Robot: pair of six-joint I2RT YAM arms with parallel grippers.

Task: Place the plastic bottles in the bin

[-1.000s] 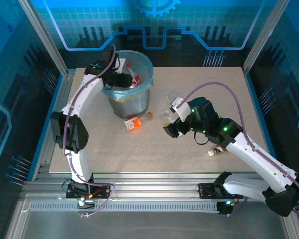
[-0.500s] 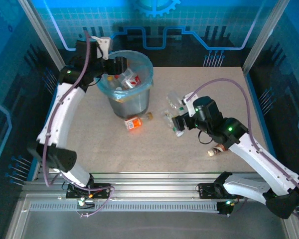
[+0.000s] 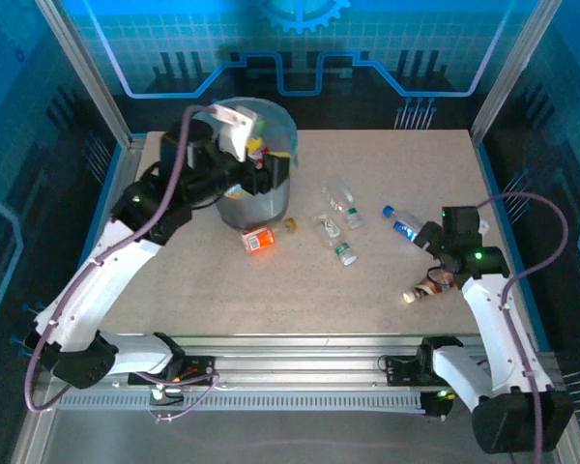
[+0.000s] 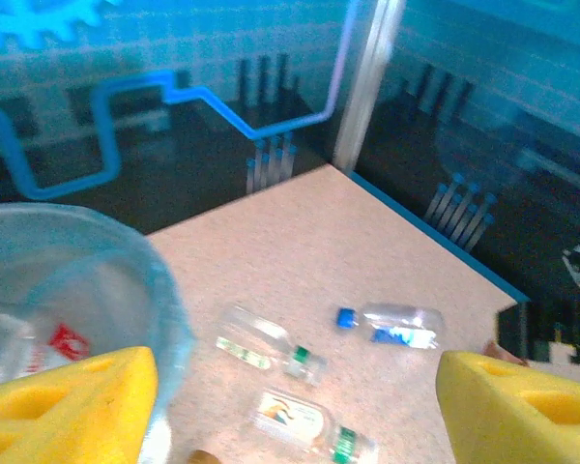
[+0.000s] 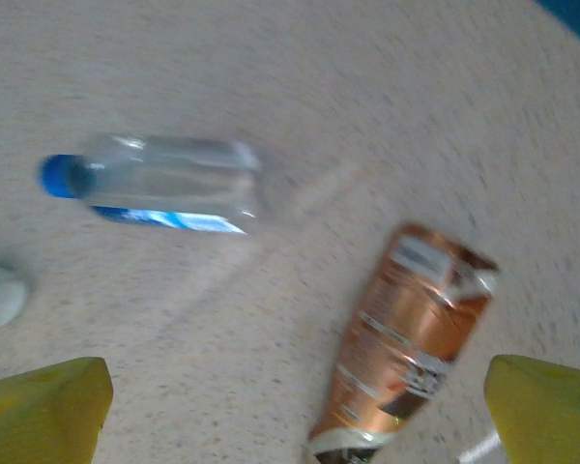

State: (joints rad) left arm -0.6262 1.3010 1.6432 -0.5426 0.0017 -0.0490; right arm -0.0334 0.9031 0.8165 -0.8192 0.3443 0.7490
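Observation:
The grey bin (image 3: 274, 199) with its light-blue bag stands at the back left, holding red-labelled bottles (image 4: 66, 340). My left gripper (image 3: 269, 170) hovers by the bin's rim (image 4: 164, 290), open and empty (image 4: 295, 411). On the table lie an orange bottle (image 3: 259, 238), two clear green-capped bottles (image 3: 340, 193) (image 3: 328, 224) (image 3: 344, 253), a blue-capped bottle (image 3: 403, 224) and a crushed copper-brown bottle (image 3: 427, 286). My right gripper (image 3: 443, 259) hangs open (image 5: 290, 411) just above the copper-brown bottle (image 5: 406, 338), with the blue-capped bottle (image 5: 164, 184) a little beyond it.
A small brown cap (image 3: 291, 224) is on the orange bottle. The table's right edge (image 3: 507, 242) is close to the right arm. Bare tabletop stretches across the front (image 3: 271, 300). Metal frame posts (image 4: 367, 87) stand at the table's corners.
The left arm rose higher over the bin, jaws wider. The right arm pulled away from the clear bottles to the right, over the copper-brown bottle.

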